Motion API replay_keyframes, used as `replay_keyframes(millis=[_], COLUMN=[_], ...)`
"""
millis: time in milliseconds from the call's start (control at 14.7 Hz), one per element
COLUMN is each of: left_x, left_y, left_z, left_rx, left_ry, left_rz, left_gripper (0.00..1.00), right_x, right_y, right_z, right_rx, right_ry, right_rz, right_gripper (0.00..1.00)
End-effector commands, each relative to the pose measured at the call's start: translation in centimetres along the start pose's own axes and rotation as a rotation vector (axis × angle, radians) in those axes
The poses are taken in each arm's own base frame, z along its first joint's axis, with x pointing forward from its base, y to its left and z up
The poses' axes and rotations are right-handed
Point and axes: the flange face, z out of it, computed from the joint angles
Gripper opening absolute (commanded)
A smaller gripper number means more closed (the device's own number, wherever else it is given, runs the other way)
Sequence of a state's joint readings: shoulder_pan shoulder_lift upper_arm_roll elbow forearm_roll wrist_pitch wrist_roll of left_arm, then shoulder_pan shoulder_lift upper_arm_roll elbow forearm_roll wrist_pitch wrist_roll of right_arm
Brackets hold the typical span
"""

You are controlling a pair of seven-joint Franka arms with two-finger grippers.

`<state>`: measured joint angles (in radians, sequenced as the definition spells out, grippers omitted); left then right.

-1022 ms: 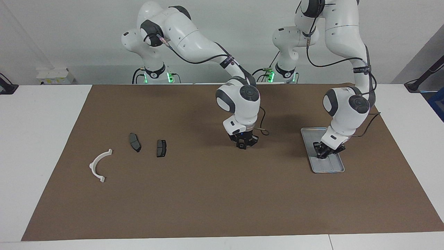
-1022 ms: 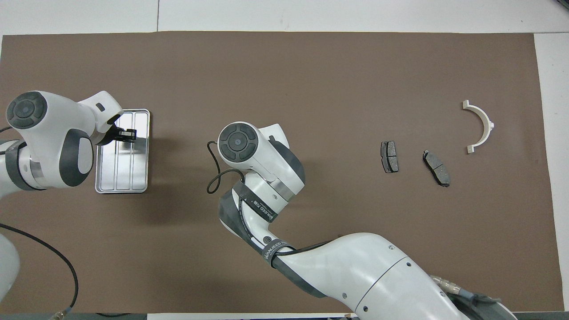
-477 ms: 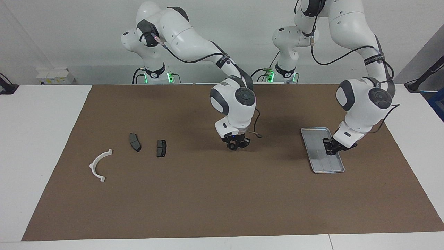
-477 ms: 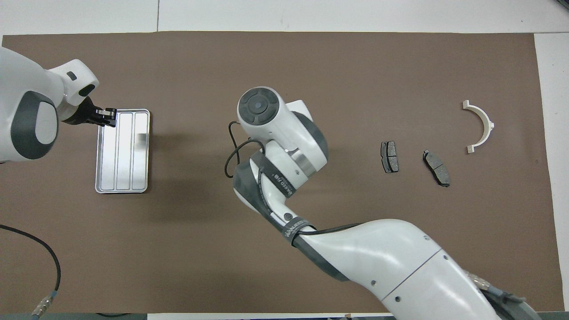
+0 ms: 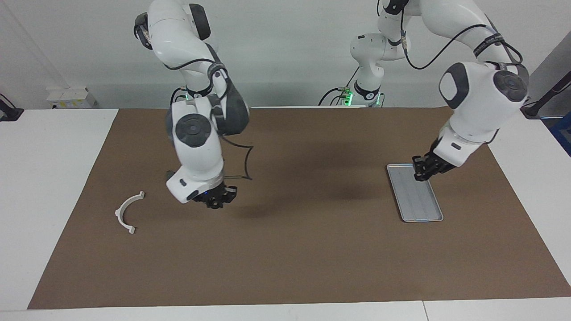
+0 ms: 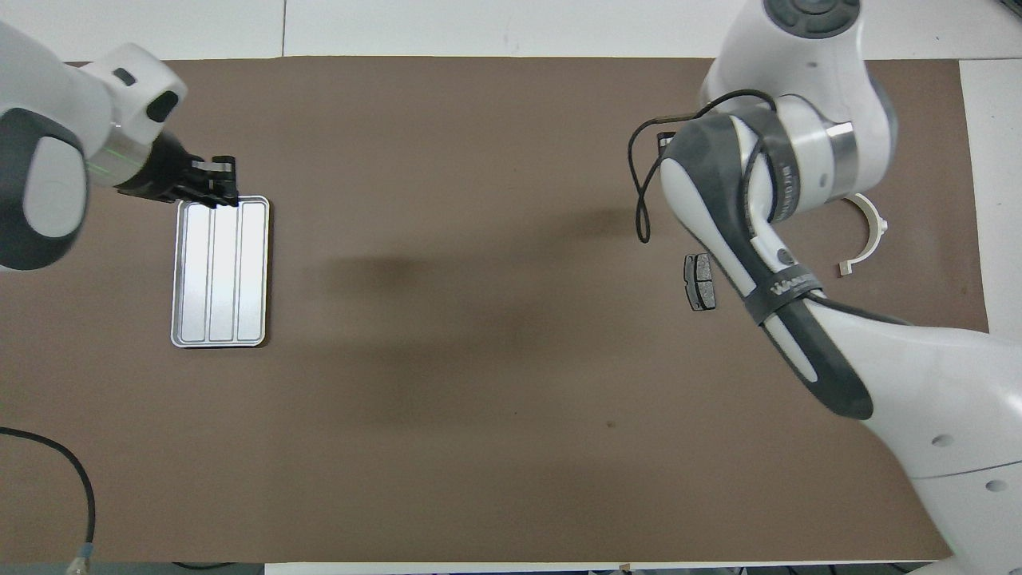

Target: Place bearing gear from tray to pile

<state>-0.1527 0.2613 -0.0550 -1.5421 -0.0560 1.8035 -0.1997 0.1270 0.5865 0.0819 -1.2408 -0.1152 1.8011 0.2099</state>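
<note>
The silver tray (image 5: 417, 200) lies toward the left arm's end of the mat, and it shows bare in the overhead view (image 6: 219, 271). No bearing gear shows on it or on the mat. My left gripper (image 5: 421, 171) hangs over the tray's end farthest from the robots, also seen from overhead (image 6: 214, 180). My right gripper (image 5: 215, 201) hangs well above the table by the pile, with something dark at its tip that I cannot make out. The white half-ring bracket (image 5: 128, 213) lies beside it. One brake pad (image 6: 700, 281) shows from overhead; the other is hidden under the right arm.
The brown mat (image 5: 312, 249) covers most of the white table. The right arm's forearm (image 6: 798, 319) crosses over the pile's end of the mat. A black cable (image 6: 48, 455) lies at the mat's corner nearest the left arm.
My right gripper has swung from the middle of the mat to beside the pile. My left gripper has risen off the tray and moved out over its end farthest from the robots.
</note>
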Motion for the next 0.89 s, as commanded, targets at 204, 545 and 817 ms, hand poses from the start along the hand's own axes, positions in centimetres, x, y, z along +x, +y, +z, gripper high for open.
replay_keyframes(millis=[204,545,817], left_x=[-9.3,-14.1,-13.1], left_y=[20.4,27.1,26.8], left_z=[4.0,11.3,16.4], left_rx=[0.037,0.052,0.068], left_ry=[0.015,0.039,0.064], left_rz=[-0.027,-0.045,-0.043], left_gripper=[0.0,0.0,0.0], right_x=[0.7,-0.3,-0.4], right_y=[7.2,9.9,10.4], right_z=[7.7,14.6,15.9], right_rx=[0.012,0.027,0.033], right_ry=[-0.01,0.04,0.056], right_rz=[-0.04,-0.016,-0.03], right_gripper=[0.0,0.0,0.0])
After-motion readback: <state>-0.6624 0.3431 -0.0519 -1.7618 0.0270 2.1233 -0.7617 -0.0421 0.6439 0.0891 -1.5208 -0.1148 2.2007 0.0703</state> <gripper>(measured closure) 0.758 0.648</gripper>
